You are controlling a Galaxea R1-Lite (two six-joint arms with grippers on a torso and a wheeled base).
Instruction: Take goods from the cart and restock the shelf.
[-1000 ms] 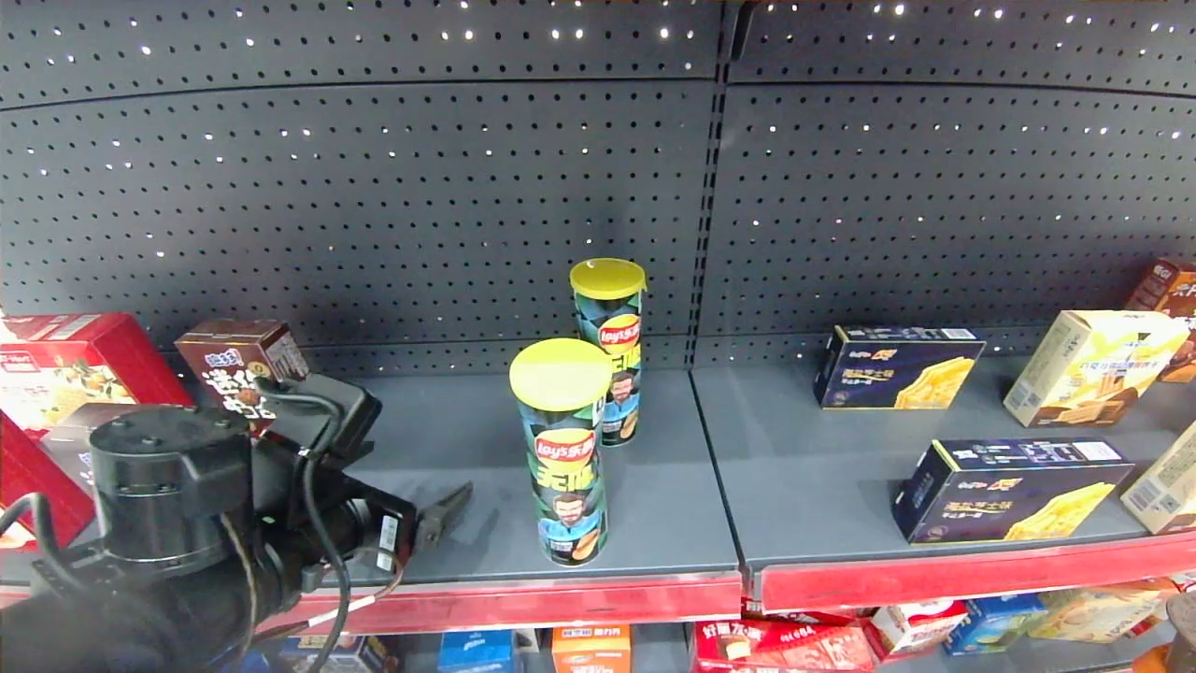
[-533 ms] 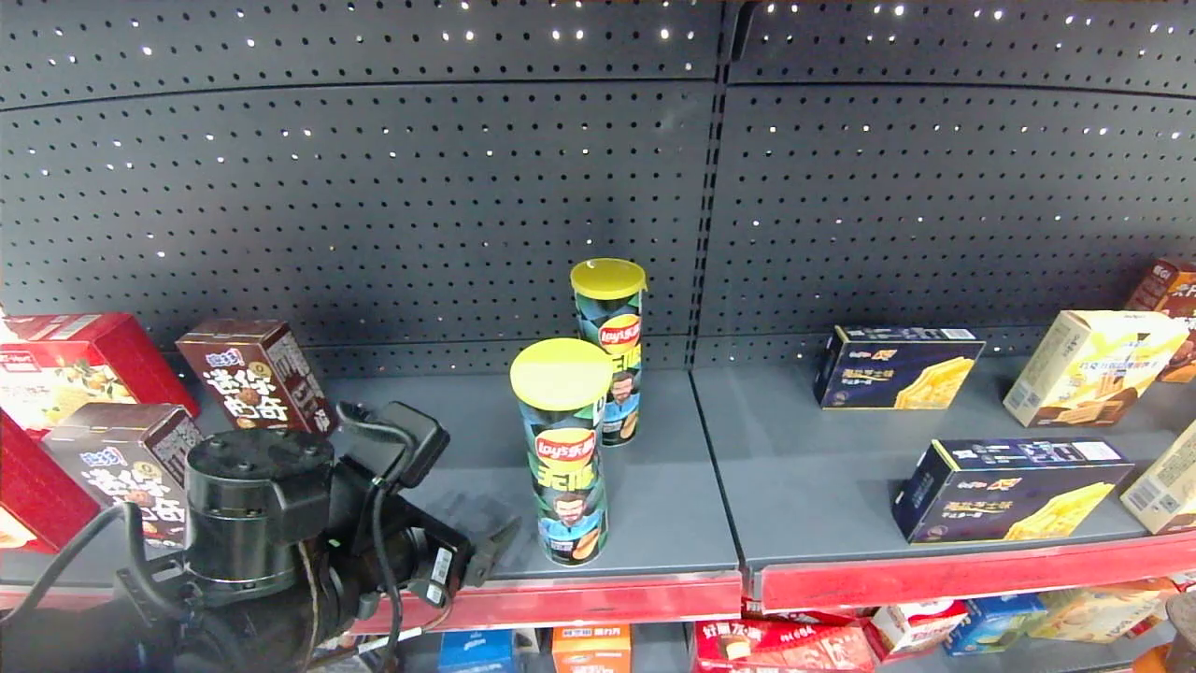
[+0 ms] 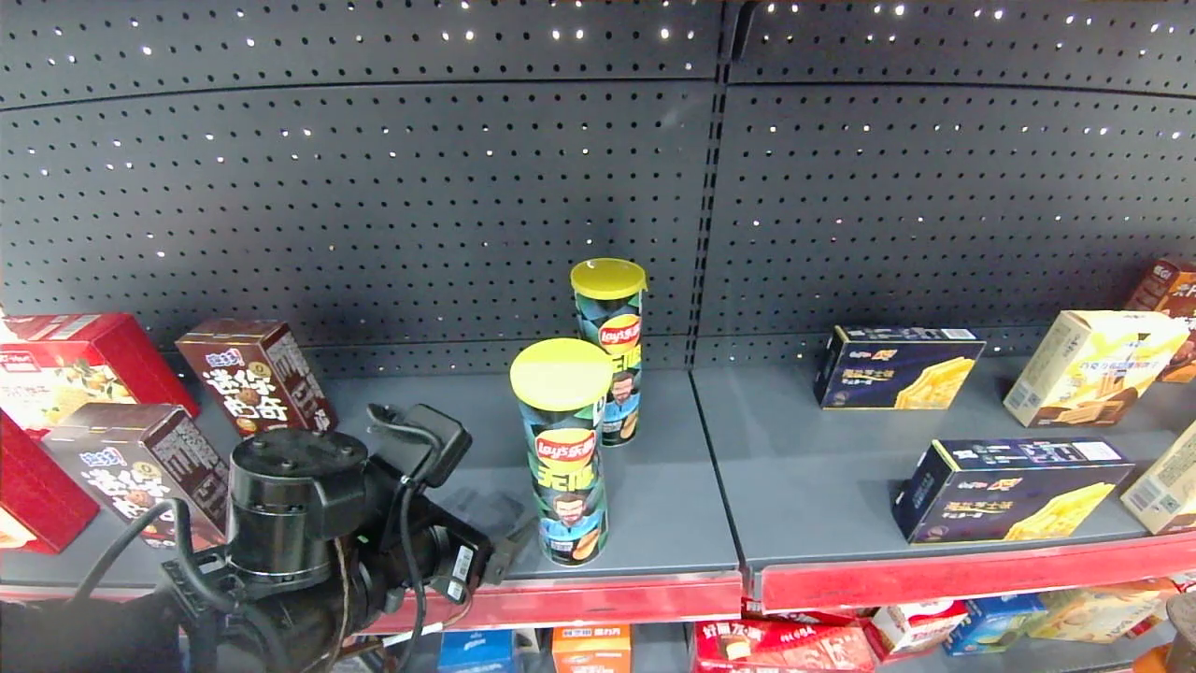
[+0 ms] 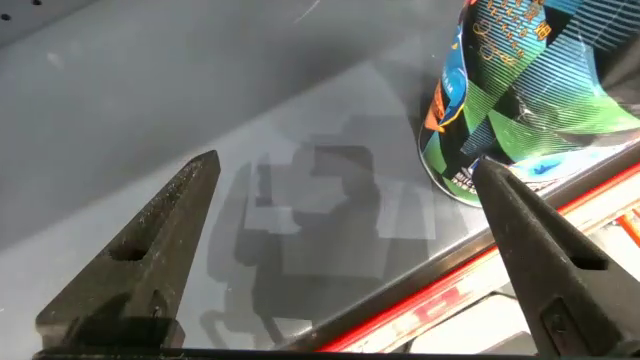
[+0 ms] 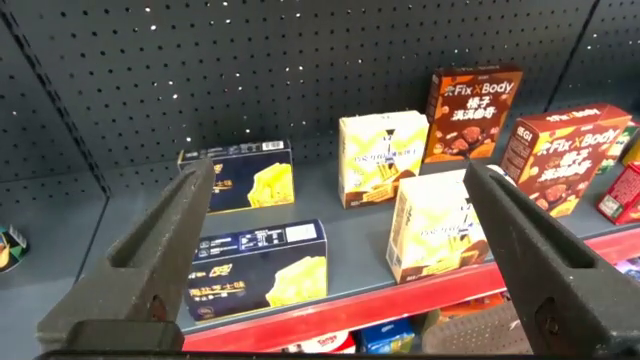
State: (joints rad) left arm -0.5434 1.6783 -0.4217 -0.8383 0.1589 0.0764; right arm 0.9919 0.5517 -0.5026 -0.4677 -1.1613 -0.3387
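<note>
Head view: grey shelf (image 3: 654, 486), red front lip, pegboard wall (image 3: 374, 187) behind; front can (image 3: 563, 449) and rear can (image 3: 609, 346) upright mid-shelf. Left wrist: left hand (image 4: 345, 170) spread wide, empty, beside front can. Right wrist: right hand (image 5: 338, 170) wide, empty, facing boxes (image 5: 260, 270).

The front chip can (image 3: 563, 449) hides the lower left of the rear can (image 3: 609, 327), and the left wrist view's edge cuts the front chip can (image 4: 510, 110) off below its top. To its left the left arm (image 3: 299, 533) covers a corner of the nearer brown box (image 3: 126, 463) — farther left a red box (image 3: 33, 491), and far to its right a cream box (image 3: 1163, 486), run off the picture's edges.
</note>
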